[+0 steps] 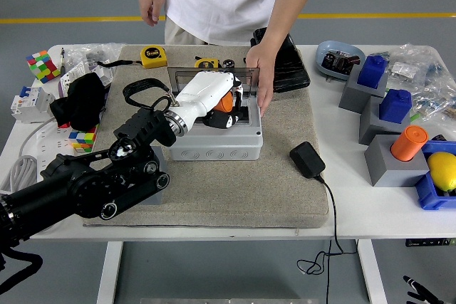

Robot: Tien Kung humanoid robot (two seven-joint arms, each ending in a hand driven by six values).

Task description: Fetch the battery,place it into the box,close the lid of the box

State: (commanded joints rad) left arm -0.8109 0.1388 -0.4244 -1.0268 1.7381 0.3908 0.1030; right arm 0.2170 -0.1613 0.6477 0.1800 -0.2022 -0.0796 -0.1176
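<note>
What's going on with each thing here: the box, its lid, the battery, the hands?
Box: open, on the mat.
Lid: raised upright at the box's far edge.
Battery: orange, gripped, over the box's inside, not yet let go.
Left hand: shut on the battery, reaching into the box.
Person's hand: resting on the box's right rim by the lid.
Right hand: fingers just in view, away from the box.

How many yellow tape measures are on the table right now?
2. One yellow tape measure lies at the grey mat's far left corner; a second sits just behind the clear open lid of the grey box. More could be hidden behind the robot's arm.
</note>
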